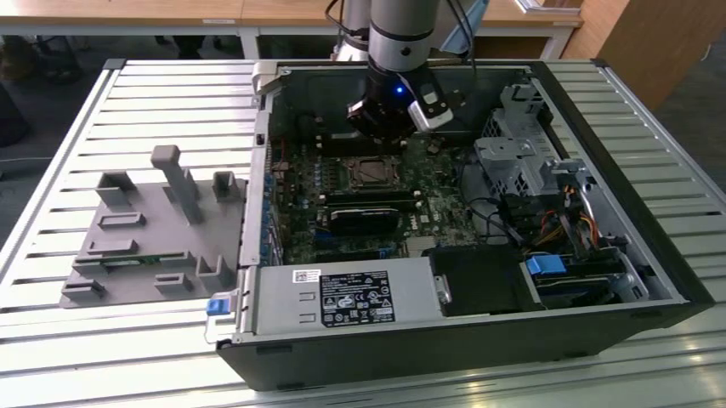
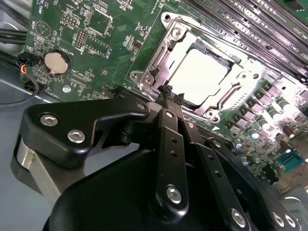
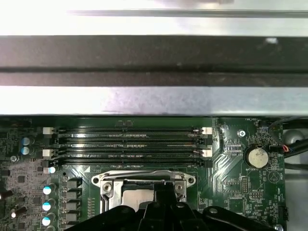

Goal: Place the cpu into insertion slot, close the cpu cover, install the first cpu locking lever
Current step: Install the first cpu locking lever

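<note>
Gripper (image 2: 168, 94) sits low inside the open computer case (image 1: 635, 221), fingers pinched together to a narrow tip with nothing between them, tip right at the near edge of the insertion slot (image 2: 159, 50). The cpu (image 2: 199, 74) already lies in the slot, pale top showing through the cut-out of the cpu cover (image 2: 240, 89), which looks folded down flat over it. In the exterior view the socket is near the middle of the motherboard (image 1: 454, 183), with the gripper at about 12 o'clock from it and partly over it. In the first wrist view the memory slots (image 3: 127, 144) run at 12 o'clock of the socket and the coin cell battery (image 3: 256, 156) is at about 2 o'clock. I can't make out the locking lever clearly, so whether it is latched can't be told. Risks as I judge them: the closed tip could slide off a thin lever and scrape the board or capacitors beside the socket; pressing on the cover instead of the lever could load the chip unevenly; if the cover isn't fully seated, a lever would bind or spring back; an off-angle push could bend the lever or miss its hook.
</note>
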Controlling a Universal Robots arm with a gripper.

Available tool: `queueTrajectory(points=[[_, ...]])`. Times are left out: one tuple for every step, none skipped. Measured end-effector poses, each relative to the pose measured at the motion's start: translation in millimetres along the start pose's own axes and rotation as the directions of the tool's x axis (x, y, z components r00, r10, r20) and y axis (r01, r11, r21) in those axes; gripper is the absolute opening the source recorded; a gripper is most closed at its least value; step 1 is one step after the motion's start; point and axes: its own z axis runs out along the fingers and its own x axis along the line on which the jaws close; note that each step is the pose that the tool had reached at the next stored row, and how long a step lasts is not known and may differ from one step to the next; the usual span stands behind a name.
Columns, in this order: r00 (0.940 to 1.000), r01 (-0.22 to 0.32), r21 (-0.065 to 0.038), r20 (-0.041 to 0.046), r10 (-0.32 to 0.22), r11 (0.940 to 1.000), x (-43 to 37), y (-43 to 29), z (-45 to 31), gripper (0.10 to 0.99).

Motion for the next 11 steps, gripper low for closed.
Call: queueTrajectory(points=[[1.0, 0.0, 0.0, 0.0001, 0.0, 1.0, 0.0, 0.0, -0.3, 0.106], [1.0, 0.0, 0.0, 0.0, 0.0, 1.0, 0.0, 0.1, -0.7, 0.106], [1.0, 0.0, 0.0, 0.0001, 0.0, 1.0, 0.0, 0.1, -1.2, 0.106], [1.0, 0.0, 0.0, 0.0, 0.0, 1.0, 0.0, 0.1, -1.5, 0.106], [1.0, 0.0, 0.0, 0.0001, 0.0, 1.0, 0.0, 0.2, -1.8, 0.106], [1.0, 0.0, 0.0, 0.0001, 0.0, 1.0, 0.0, 0.2, -1.9, 0.106], [1.0, 0.0, 0.0, 0.0001, 0.0, 1.0, 0.0, 0.2, -2.2, 0.106], [1.0, 0.0, 0.0, 0.0, 0.0, 1.0, -0.1, -0.1, -2.3, 0.106], [1.0, 0.0, 0.0, -0.0001, 0.0, 1.0, -0.1, -0.9, -2.4, 0.106], [1.0, 0.0, 0.0, 0.0, 0.0, 1.0, -0.1, -2.0, -2.6, 0.106], [1.0, 0.0, 0.0, -0.0001, 0.0, 1.0, -0.1, -2.4, -3.2, 0.106]])
